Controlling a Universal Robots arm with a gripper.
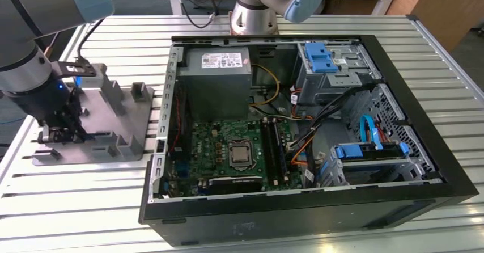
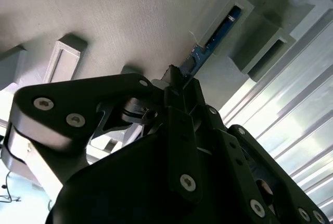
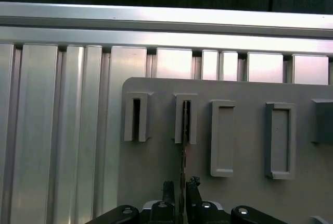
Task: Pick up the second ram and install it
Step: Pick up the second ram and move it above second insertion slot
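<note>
The second ram [image 3: 183, 130] stands on edge in a slotted post of the grey fixture plate [image 3: 156, 172], seen edge-on in the first wrist view. Its blue board [image 2: 216, 34] runs from the post slot down to my fingertips in the second wrist view. My gripper [image 3: 181, 186] [image 2: 177, 75] straddles the near end of the stick, and its fingers are part open around it. In the exterior view my gripper [image 1: 64, 131] is low over the fixture plate [image 1: 113, 122], at that view's left. The black memory slots [image 1: 272, 151] lie on the motherboard inside the open computer case.
The open computer case [image 1: 423, 122] lies at the exterior view's right of the fixture plate, with cables, drive bays and a power supply [image 1: 215, 77] inside. Other upright posts [image 3: 223, 138] stand on the plate beside the ram. A ribbed aluminium table [image 1: 76, 207] carries everything.
</note>
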